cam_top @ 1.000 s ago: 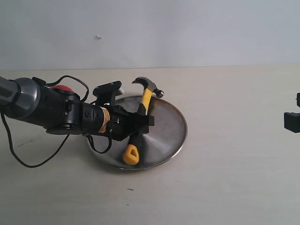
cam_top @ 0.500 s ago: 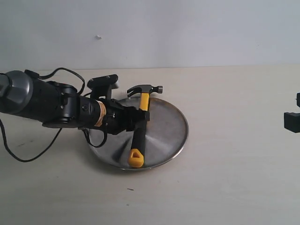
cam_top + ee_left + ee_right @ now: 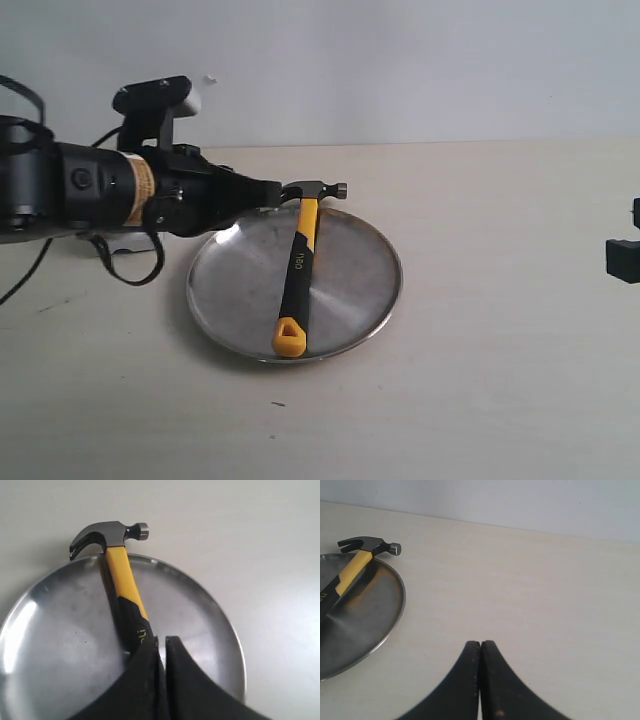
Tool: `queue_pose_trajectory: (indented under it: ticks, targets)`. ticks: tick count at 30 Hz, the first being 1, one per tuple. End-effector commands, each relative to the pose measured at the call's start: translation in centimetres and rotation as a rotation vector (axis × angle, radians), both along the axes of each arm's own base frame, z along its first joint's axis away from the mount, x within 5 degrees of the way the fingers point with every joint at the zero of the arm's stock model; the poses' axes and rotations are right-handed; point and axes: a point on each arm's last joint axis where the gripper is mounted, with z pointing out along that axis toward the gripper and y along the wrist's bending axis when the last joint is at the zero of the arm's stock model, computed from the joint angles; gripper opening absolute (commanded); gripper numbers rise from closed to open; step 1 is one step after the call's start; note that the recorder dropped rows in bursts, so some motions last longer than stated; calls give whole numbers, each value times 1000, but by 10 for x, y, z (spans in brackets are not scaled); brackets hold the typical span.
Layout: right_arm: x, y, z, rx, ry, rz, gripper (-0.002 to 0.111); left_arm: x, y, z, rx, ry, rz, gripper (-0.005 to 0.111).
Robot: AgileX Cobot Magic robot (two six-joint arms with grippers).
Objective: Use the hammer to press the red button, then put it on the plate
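Note:
The hammer lies free on the silver plate, its yellow butt near the front rim and its dark head resting over the far rim. My left gripper hovers above the plate's back-left rim, shut and empty, a little away from the hammer head. In the left wrist view the left gripper shows its fingers nearly touching above the hammer and plate. My right gripper is shut and empty over bare table, off to the right of the plate and hammer. The red button is hidden.
A black cable loops down from the left arm onto the table left of the plate. A black part of the right arm shows at the right edge. A pale wall runs behind the table.
The left gripper let go of the hammer handle, rose and pulled back to the left, and its fingers came together. The hammer settled flat on the plate. The right arm has not moved.

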Motion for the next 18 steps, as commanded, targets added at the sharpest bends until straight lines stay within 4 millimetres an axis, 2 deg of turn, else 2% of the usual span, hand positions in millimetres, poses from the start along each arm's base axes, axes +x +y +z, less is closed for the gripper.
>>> queue_pose_trajectory:
  ticks: [1,11,18]
  targets:
    - [-1,-1,0,0,-6,1,0,-29,18,23,28,-90,-41,0]
    - [-1,-1,0,0,-6,1,0,-95,62,70,-6,-285,-42,0]
    - [-1,-1,0,0,-6,1,0,-136,95,88,-34,-402,20,0]
